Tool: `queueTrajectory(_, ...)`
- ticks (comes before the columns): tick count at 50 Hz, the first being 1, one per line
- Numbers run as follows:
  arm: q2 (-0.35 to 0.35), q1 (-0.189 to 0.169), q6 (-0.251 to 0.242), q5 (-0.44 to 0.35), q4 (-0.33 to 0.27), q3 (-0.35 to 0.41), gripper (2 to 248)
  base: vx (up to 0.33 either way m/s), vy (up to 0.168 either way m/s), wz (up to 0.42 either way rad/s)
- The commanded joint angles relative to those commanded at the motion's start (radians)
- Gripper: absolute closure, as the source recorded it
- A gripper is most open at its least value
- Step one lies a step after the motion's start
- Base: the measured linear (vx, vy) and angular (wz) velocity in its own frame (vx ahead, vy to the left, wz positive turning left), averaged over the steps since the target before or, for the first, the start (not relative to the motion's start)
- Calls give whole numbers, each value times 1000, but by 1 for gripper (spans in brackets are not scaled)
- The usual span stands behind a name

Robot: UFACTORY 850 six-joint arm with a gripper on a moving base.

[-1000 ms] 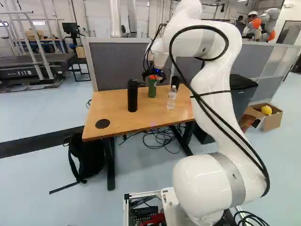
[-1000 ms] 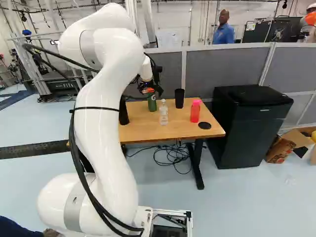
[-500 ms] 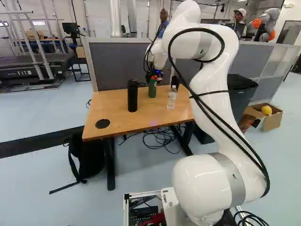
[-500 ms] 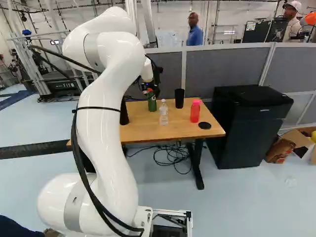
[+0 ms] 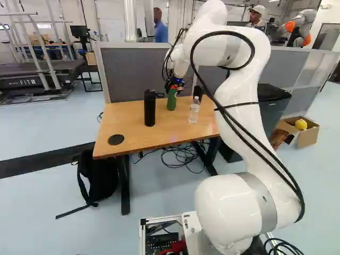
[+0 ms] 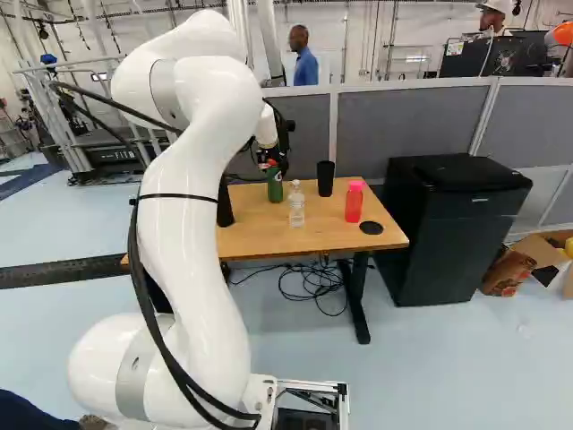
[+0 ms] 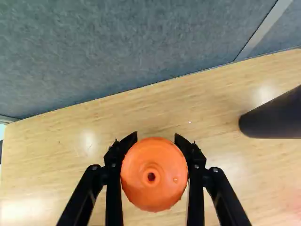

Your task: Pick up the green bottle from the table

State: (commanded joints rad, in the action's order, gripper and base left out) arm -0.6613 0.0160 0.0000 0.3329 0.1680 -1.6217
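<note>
You have the tool [image 7: 155, 138] closed on the green bottle [image 6: 275, 185], its two fingers pressing the orange cap [image 7: 153, 190] from opposite sides. The bottle is at the far part of the table [image 5: 127, 133], near the grey partition [image 6: 403, 125]; whether its bottom is touching the wood or just above it, you cannot tell from these views. The main danger, I think, is in the grip: it is high, on a round and probably smooth cap, so the weight hanging below could make the bottle swing or slip out when you raise it fast. If the cap is not tight, it may also turn or come off alone. In the left base view the bottle seems to lean a little, so I would advise you to lift straight and slowly. A move sideways too early could knock the clear bottle [image 6: 297, 204] or the black cup [image 6: 325, 179], which both stand near, and a move away from the base could bring the tool against the partition.
</note>
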Motion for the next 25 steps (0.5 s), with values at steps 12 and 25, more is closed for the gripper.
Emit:
queueTrajectory(12,28,0,0,0,0,8,128,0,0,0)
queueTrajectory(25,60,0,0,0,0,20,128,0,0,0)
